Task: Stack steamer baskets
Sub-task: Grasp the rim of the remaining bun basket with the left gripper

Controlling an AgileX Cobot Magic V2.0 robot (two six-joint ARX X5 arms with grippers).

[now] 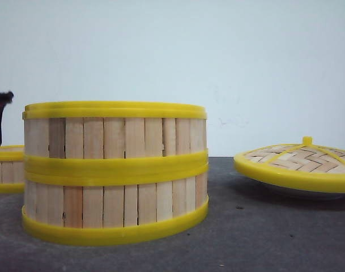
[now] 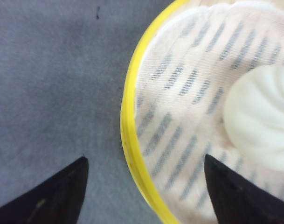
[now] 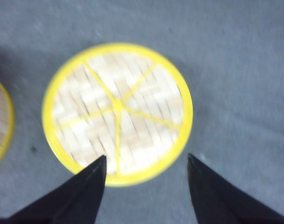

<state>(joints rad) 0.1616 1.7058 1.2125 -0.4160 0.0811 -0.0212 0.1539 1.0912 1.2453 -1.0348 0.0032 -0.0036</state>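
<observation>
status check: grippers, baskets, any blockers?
Left gripper open, straddling rim of third steamer basket, bun inside. Right gripper open, empty, above lid. Two baskets stacked centre table. No blockers seen.

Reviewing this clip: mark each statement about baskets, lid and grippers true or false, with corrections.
1. Two steamer baskets are stacked at centre. True.
2. The third basket sits on that stack. False: it stands on the table, left of it.
3. The lid covers the stack. False: it lies apart, to the right.
4. The left gripper is open, straddling a basket rim. True.
5. The right gripper grips the lid. False: open above it.
</observation>
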